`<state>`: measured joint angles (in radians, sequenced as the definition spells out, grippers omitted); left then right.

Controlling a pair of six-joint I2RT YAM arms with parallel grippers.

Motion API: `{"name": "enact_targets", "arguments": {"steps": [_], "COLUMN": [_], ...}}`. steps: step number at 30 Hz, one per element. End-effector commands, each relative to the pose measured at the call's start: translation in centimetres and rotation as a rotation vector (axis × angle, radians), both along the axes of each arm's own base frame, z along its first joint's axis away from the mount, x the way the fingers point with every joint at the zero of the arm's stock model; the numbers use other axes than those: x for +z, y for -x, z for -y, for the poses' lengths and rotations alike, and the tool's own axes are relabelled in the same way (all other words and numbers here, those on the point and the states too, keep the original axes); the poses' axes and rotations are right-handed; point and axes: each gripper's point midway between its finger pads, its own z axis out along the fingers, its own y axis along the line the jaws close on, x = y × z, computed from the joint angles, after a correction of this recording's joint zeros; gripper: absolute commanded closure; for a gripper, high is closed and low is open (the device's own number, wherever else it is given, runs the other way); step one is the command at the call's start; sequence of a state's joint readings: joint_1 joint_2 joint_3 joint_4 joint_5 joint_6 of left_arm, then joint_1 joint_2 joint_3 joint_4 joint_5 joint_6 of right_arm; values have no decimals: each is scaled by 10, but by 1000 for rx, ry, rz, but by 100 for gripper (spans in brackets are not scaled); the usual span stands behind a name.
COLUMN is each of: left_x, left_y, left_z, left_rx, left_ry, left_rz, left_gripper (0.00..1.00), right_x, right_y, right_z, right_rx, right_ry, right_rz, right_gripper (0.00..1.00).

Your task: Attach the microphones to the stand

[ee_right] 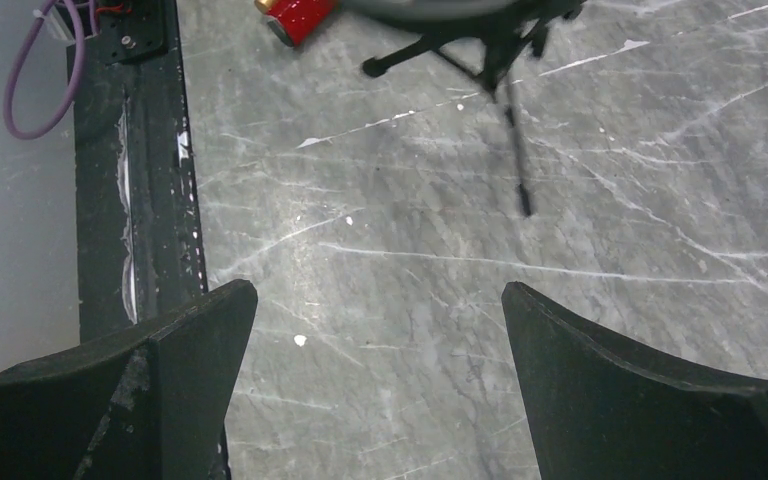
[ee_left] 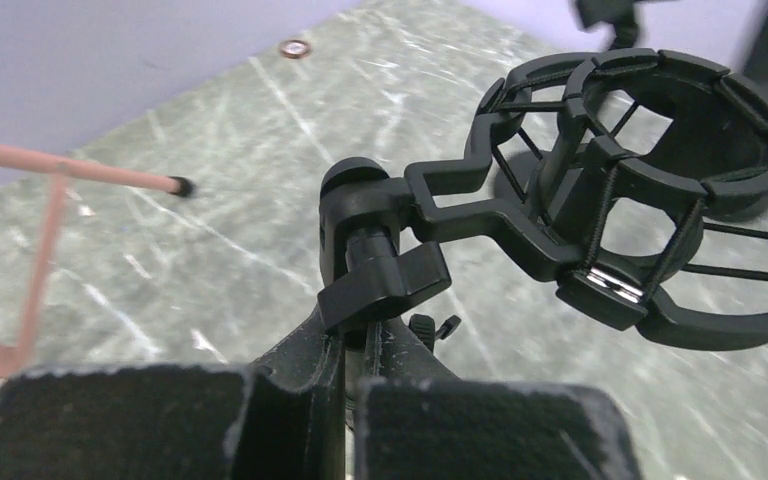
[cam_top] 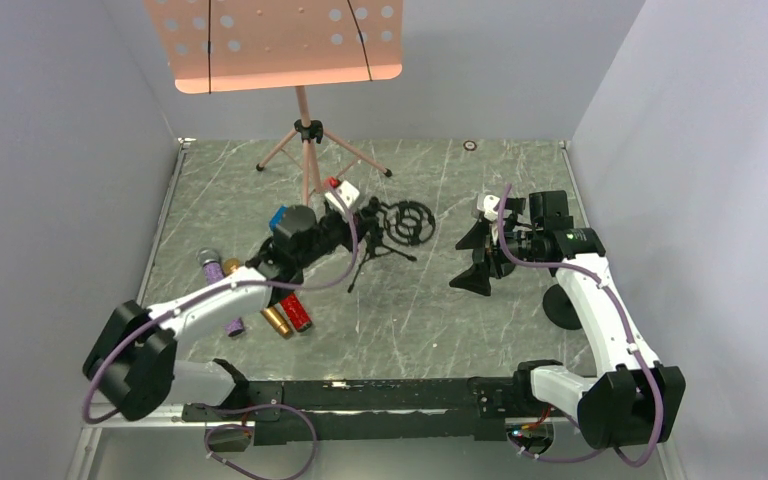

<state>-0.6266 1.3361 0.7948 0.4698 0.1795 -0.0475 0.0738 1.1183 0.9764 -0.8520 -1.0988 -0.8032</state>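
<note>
Left tool [ee_left: 348,385] apparently on stand [ee_left: 480,215] (red microphone [cam_top: 296,311] in front, apart)

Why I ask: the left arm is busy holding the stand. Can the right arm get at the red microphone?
Probably, at a stretch. The right gripper is open with bare table between it and the red microphone, but its far end is hidden by the left arm, and the stand is close.

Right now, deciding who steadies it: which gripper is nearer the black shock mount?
Left. The left gripper grips the stand just beneath the shock mount; the right gripper hangs open, off to its right, apart.
</note>
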Motion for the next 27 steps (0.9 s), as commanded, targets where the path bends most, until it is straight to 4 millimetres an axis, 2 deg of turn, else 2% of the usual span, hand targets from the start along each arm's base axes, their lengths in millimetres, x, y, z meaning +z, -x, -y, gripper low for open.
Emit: {"name": "enact_targets", "arguments": {"steps": [1,3,6,13,18,19,22,24,27], "left_x": [27,18,7,-6,-19,-20,-21,-23,-27], "left_y": [38,49,56,55,55,57,66,73,85], "left_z": [11,13,11,13,19,21,26,26,23], "left_rx": [0,43,144,344,347,332,277,245,203], "left_ry": [125,135,153,159,163,162,161,149,110], "left_rz": [59,61,61,76,35,23,-20,-54,-100], "left_gripper": [100,100,100,100,100,94,50,29,14], "right_x": [9,8,7,4,2,1,3,4,4], "right_y": [-6,-5,-5,-7,-7,-8,-7,-6,-6], "right_z": [-2,-3,-3,-2,-2,-2,-2,-2,-2], "right_rx": [20,26,29,20,16,15,18,21,20], "right_ry": [-9,-12,-15,-9,-2,-1,-5,-7,-5], "right_rz": [51,48,44,47,49,49,49,48,51], "right_gripper": [0,0,0,0,0,0,0,0,0]}}
